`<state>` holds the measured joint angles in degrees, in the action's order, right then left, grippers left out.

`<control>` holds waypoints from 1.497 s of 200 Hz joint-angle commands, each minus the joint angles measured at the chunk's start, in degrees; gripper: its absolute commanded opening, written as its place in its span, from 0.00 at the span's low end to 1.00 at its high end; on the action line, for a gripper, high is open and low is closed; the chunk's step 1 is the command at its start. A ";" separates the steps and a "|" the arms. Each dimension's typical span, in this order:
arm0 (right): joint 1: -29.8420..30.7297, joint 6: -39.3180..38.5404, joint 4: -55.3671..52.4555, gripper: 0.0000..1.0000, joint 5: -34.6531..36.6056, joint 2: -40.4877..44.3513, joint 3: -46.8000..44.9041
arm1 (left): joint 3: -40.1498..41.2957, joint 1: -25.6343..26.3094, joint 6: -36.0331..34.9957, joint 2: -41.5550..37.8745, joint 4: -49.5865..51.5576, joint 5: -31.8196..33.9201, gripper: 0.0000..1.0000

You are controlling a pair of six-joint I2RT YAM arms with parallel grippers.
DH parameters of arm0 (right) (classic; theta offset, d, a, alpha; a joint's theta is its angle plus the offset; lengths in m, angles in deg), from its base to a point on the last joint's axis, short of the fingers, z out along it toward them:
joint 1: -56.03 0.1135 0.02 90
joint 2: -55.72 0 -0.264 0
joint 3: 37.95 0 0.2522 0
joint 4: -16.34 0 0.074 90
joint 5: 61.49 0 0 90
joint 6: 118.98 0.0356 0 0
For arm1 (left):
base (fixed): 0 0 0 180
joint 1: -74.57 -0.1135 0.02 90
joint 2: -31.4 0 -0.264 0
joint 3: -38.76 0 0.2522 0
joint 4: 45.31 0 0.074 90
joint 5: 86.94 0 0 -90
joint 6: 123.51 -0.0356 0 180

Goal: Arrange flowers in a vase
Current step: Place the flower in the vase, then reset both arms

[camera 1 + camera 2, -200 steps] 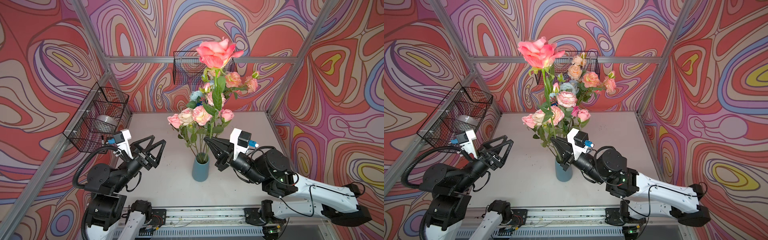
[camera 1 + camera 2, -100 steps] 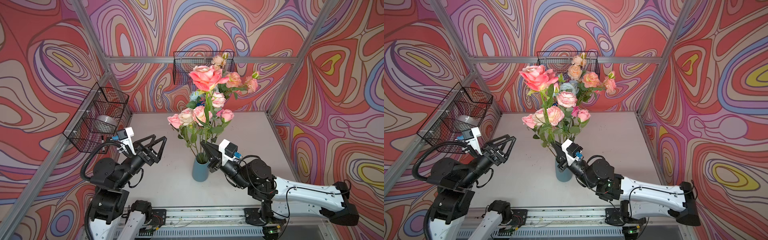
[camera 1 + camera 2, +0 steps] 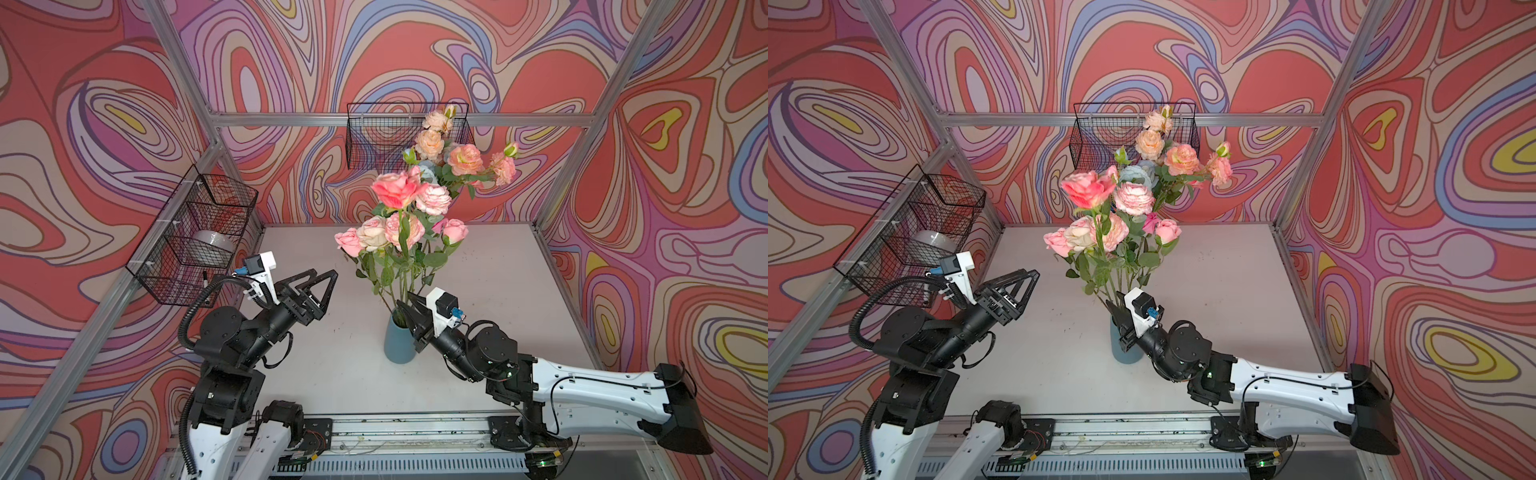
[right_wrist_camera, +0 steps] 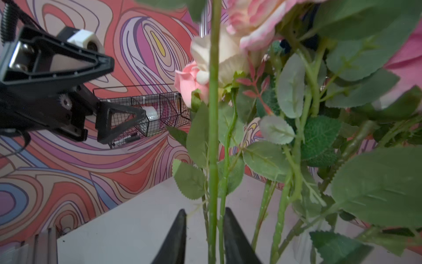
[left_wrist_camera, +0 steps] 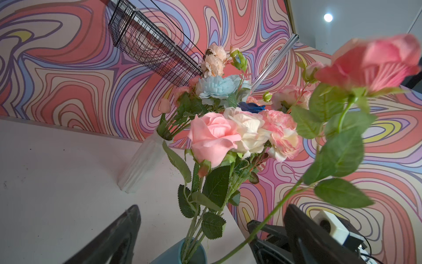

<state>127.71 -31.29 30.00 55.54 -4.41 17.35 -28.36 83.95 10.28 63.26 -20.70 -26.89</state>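
Observation:
A blue vase [image 3: 398, 345] [image 3: 1124, 351] stands mid-table with several pink and cream flowers [image 3: 376, 235] [image 3: 1090, 235] in it. The tallest, a deep pink rose [image 3: 397, 191] [image 3: 1088, 189] [image 5: 374, 61], has its stem [image 4: 213, 137] running down into the vase mouth. My right gripper [image 3: 408, 306] [image 3: 1116, 309] [image 4: 205, 211] sits at the vase rim, open, its jaws either side of that stem with a gap showing. My left gripper [image 3: 320, 286] [image 3: 1022, 286] [image 5: 213, 209] hangs wide open and holds nothing, left of the vase and apart from it.
A white ribbed vase [image 5: 141, 164] at the back holds peach and pale blue flowers [image 3: 457, 158] [image 3: 1167, 156]. A wire basket [image 3: 195, 237] with a tape roll [image 3: 212, 245] hangs on the left wall. Another wire basket [image 3: 382, 137] hangs on the back wall. The table [image 3: 498, 274] is pale grey.
My right gripper came down to the vase mouth with the tall pink rose, lowering its stem into the vase, then opened off the stem. The left arm shifted slightly and stayed open.

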 commanded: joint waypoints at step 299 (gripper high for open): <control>-34.50 28.53 -41.24 0.98 11.88 4.17 4.94 | 13.64 -4.88 -35.16 45.64 -22.87 52.92 1.00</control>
<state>94.25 -1.32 -13.49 67.74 -1.57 22.64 -19.62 79.34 -14.35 106.89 -31.69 22.98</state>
